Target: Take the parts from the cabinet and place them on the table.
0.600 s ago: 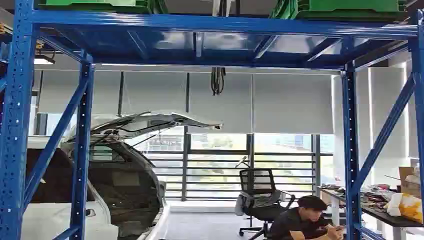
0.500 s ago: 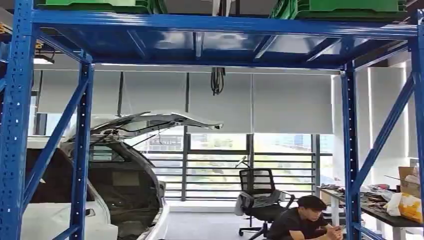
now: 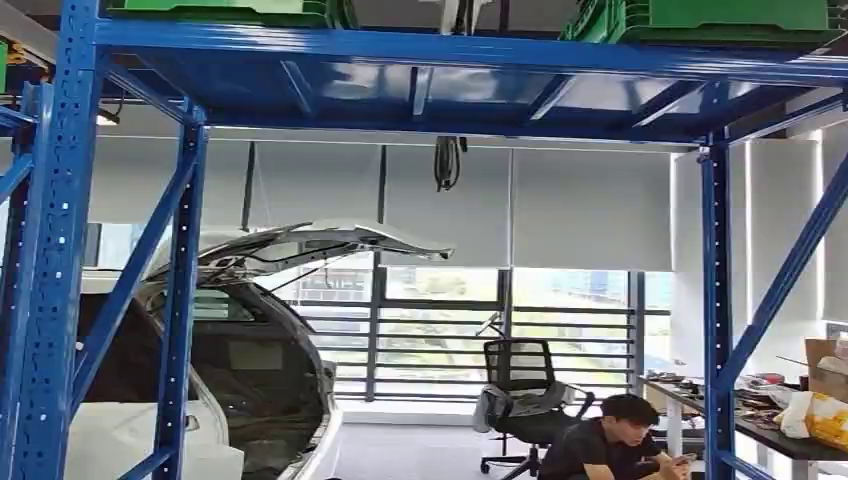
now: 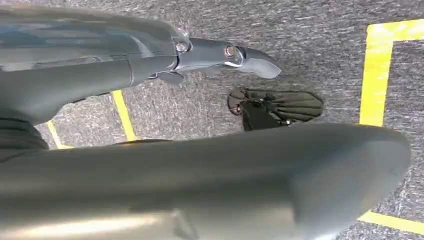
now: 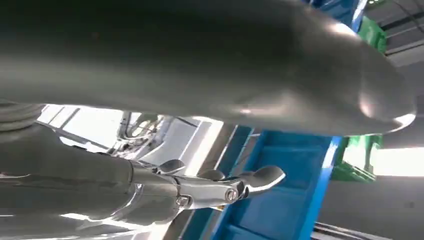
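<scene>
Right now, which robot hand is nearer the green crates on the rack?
Right. The right robot hand is raised facing the blue rack and a green crate; the left robot hand hangs over the taped floor.

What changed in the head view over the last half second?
The whole picture slid slightly right and down, so the camera turned; the things themselves did not move. The blue rack, green crates, white car, office chair and seated person kept their places.
</scene>
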